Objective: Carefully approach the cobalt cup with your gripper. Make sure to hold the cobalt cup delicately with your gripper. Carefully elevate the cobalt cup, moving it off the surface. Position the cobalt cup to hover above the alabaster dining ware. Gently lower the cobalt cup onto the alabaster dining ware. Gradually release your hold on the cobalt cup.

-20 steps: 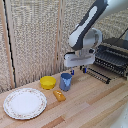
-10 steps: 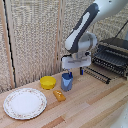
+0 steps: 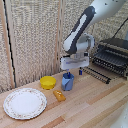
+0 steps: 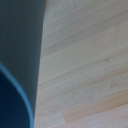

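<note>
Your gripper [image 3: 68, 73] has come down onto the cobalt cup [image 3: 67, 82], which stands on the table beside the yellow bowl [image 3: 48, 82]; grasp imminent. Finger state: open.

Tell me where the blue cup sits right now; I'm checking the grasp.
In the exterior view the blue cup stands on the wooden table directly under the claw, with the yellow bowl on the exterior view's left and the white plate farther left.

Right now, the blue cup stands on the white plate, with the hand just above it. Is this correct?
Not quite. In the exterior view the blue cup stands on the wooden table, apart from the white plate. The hand is indeed just above the cup.
</note>
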